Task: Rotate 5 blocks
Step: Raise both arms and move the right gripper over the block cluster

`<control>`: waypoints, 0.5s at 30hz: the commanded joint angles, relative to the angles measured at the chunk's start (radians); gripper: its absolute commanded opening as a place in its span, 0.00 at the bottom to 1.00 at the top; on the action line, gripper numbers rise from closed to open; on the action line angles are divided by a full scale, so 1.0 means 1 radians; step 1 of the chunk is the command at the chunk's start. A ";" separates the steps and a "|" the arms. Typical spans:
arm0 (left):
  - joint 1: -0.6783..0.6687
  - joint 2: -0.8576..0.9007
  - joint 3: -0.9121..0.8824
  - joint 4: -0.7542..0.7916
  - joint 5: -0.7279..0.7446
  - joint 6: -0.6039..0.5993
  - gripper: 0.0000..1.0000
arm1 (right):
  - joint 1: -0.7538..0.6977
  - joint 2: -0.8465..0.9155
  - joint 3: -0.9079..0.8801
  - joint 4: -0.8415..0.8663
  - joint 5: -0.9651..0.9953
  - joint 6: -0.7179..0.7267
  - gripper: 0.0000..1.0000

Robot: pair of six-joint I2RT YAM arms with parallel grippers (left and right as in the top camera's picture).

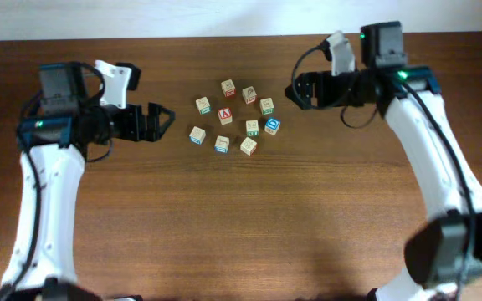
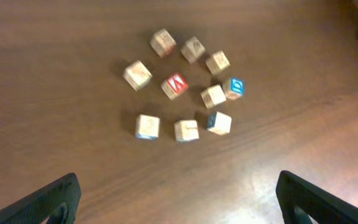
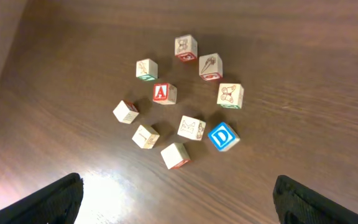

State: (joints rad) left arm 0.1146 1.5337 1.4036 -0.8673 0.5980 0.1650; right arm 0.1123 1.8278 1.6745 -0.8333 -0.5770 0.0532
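Several small wooden blocks lie in a loose cluster at mid-table. Among them are a blue "D" block (image 1: 272,126) (image 3: 223,136) (image 2: 235,88), two blue-edged blocks (image 1: 223,144) (image 1: 197,135) and three green-edged blocks (image 1: 267,105) (image 1: 202,104) (image 3: 146,68). My left gripper (image 1: 164,121) (image 2: 178,179) hovers left of the cluster, open and holding nothing. To the right of the cluster my right gripper (image 1: 295,90) (image 3: 178,182) is also open with nothing in it. Neither gripper touches a block.
A red "A" cube (image 1: 225,115) (image 3: 164,93) sits inside the cluster, with red-marked cubes (image 1: 228,87) (image 1: 249,94) at its far side. The brown wooden table (image 1: 241,217) stretches toward the front. A pale wall edge runs along the back.
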 commanded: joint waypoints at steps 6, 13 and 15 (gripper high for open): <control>-0.001 0.090 0.019 -0.071 0.053 0.009 0.99 | 0.017 0.184 0.028 0.076 -0.060 0.007 0.98; -0.001 0.090 0.019 -0.051 0.013 0.008 0.99 | 0.130 0.267 0.028 0.105 0.427 0.437 0.87; -0.001 0.090 0.019 -0.054 -0.028 0.007 0.99 | 0.172 0.287 0.028 0.110 0.529 0.518 0.83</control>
State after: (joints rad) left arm 0.1143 1.6161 1.4040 -0.9230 0.6170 0.1650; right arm 0.2214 2.0789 1.6794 -0.7288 -0.3061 0.3542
